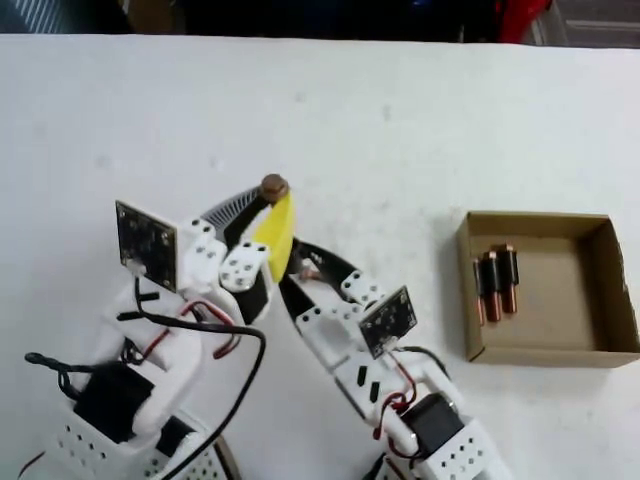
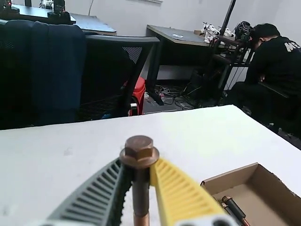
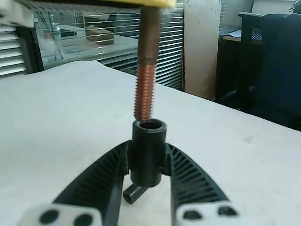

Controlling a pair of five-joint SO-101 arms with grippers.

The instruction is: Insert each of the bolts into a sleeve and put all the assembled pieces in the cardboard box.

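The right gripper [image 3: 148, 162] has its black ribbed fingers [image 3: 101, 181] clamped on a black cylindrical sleeve [image 3: 148, 146], which it holds upright with the open bore facing up. Just below that sleeve a short black tube [image 3: 131, 193], probably a spare sleeve, lies on the white table [image 1: 400, 110].

Directly above the sleeve hangs a copper-coloured hex-head bolt [image 3: 146, 89]. Its threaded tip is right at the sleeve's mouth and sits a little off the centre of the bore; I cannot tell whether it has entered. The left gripper [image 2: 140, 172] is closed on the bolt's shank just under the flanged head, with one grey and one yellow finger [image 2: 176, 193].

Well apart from the sleeve, farther across the table, stands the open brown cardboard box [image 1: 590, 300]. Three assembled pieces [image 1: 495, 283] lie side by side in it.

The step in hand looks like insertion of a fourth bolt. The next move calls for a slight sideways correction to centre the tip. Then a straight descent while the sleeve is held firm, since a tilted thread could catch on the rim.
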